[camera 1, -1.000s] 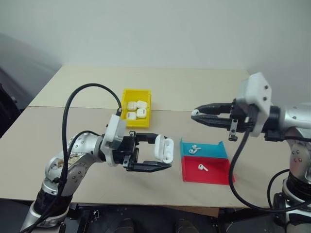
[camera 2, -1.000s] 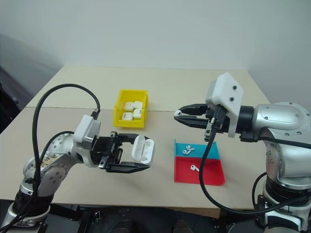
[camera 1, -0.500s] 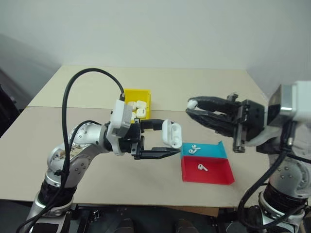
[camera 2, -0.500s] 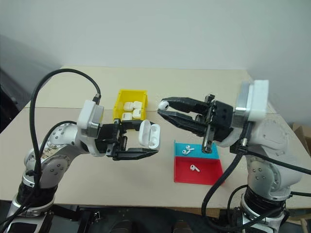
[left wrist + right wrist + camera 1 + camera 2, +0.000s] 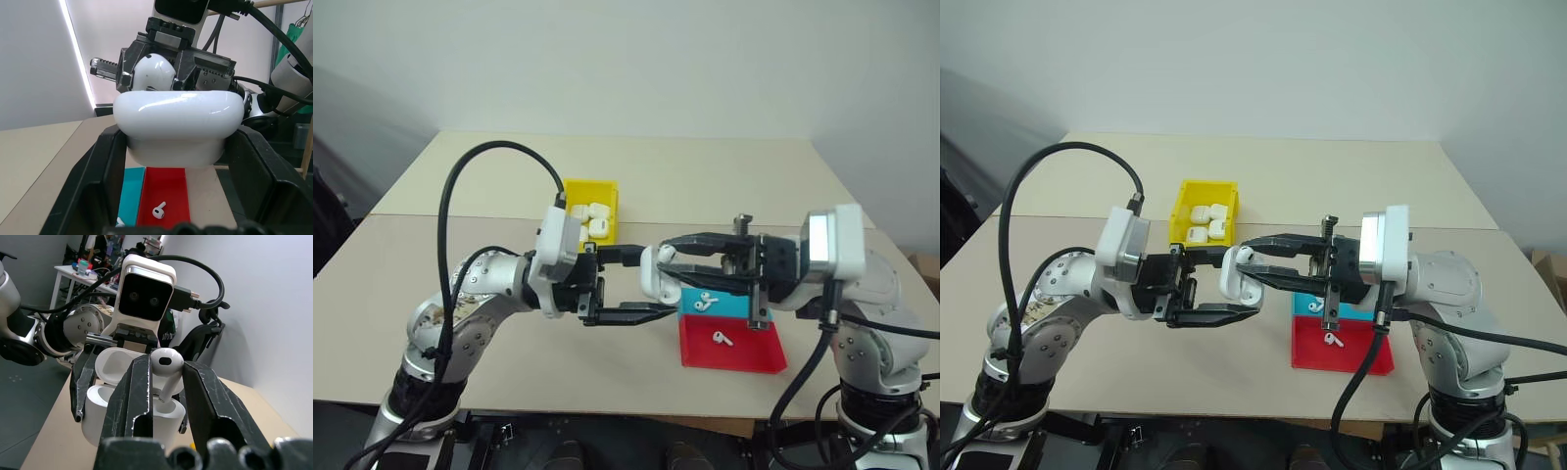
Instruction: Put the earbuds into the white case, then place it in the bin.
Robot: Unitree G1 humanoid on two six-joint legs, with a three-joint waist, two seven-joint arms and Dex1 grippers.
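- Above the table (image 5: 431, 255), from the head views, the left gripper (image 5: 651, 287) is clamping the open white case (image 5: 656, 277), and the right gripper (image 5: 1246, 262) is meeting it, with the yellow bin (image 5: 584, 194) behind.
- Left wrist view: two earbuds (image 5: 158, 211) are lying in the trays below.
- Right wrist view: fingers (image 5: 134, 396) are pinching an earbud (image 5: 167, 367) at the case's socket.

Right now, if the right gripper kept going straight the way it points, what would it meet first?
The open white case held by the left gripper. The right gripper pinches an earbud whose stem seems already at the case's opening, so the earbud would likely seat inside.
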